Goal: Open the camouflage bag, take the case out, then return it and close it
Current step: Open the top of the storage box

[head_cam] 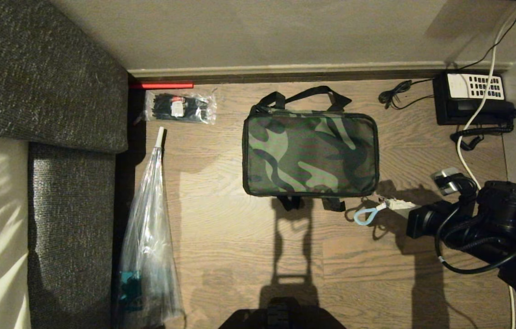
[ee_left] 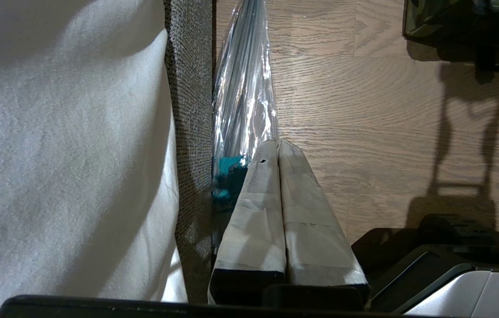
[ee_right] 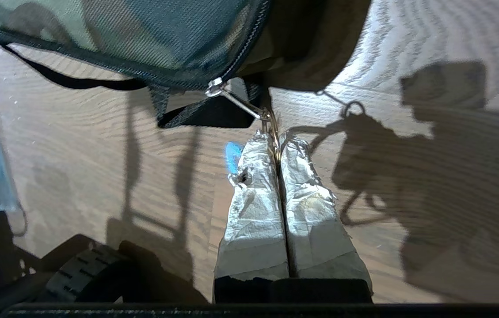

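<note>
The camouflage bag (head_cam: 310, 153) lies flat on the wood floor with its lid down and black straps showing at its far and near sides. At the bag's near right corner my right gripper (head_cam: 385, 201) is shut on the zipper's ring pull (ee_right: 269, 118). The metal link runs taut from the slider (ee_right: 215, 87) to my taped fingertips (ee_right: 256, 152). A light blue loop (head_cam: 365, 215) hangs beside them. The case is hidden. My left gripper (ee_left: 278, 142) is shut on nothing, parked low by the sofa.
A grey sofa (head_cam: 43, 77) fills the left side, with a folded clear plastic umbrella (head_cam: 148, 228) lying along it. A clear packet of black ties (head_cam: 180, 107) lies by the wall. A black desk phone (head_cam: 472, 98) with cables sits at the far right.
</note>
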Controlling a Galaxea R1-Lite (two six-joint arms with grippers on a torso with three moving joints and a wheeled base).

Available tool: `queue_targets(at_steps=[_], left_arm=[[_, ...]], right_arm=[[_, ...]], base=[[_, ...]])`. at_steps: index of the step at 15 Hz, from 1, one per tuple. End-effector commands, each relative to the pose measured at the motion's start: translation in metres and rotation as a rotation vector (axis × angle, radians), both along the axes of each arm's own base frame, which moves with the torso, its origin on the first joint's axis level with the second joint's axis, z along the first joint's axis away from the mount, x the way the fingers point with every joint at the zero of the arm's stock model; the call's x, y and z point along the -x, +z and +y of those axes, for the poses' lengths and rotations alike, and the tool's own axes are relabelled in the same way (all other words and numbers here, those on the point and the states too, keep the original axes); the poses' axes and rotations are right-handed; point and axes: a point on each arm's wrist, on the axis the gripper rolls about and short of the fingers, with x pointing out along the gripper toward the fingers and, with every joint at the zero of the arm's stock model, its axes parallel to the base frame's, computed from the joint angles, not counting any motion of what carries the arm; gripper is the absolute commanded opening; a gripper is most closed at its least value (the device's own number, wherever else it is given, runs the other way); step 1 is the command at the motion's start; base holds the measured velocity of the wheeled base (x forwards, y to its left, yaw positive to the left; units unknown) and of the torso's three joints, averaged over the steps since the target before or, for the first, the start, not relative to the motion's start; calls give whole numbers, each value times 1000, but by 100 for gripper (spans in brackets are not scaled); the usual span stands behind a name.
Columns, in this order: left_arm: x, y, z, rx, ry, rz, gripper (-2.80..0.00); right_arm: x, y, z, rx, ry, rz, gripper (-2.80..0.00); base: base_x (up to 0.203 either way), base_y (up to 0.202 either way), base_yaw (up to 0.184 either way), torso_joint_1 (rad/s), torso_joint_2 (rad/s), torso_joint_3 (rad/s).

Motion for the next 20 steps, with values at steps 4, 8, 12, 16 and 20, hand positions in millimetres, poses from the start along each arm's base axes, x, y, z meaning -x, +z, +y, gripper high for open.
queue_targets(at_steps=[4, 8, 12, 16, 20], left_arm=[[0, 0, 0, 0, 0, 0, -280], [0, 0, 0, 0, 0, 0, -280], [0, 0, 0, 0, 0, 0, -280], [0, 0, 0, 0, 0, 0, -280], [0, 0, 0, 0, 0, 0, -280]], right_arm=[[-2, 8, -7, -2, -12, -39, -280], [-1, 14, -7, -2, 32, -44, -280], [4, 1, -7, 68, 68, 65, -280], [2, 2, -7, 53, 109, 77, -280], [-6, 10, -11, 46, 101, 41, -280]], base=[[0, 0, 0, 0, 0, 0], [0, 0, 0, 0, 0, 0], [0, 0, 0, 0, 0, 0], [0, 0, 0, 0, 0, 0], [0, 0, 0, 0, 0, 0]])
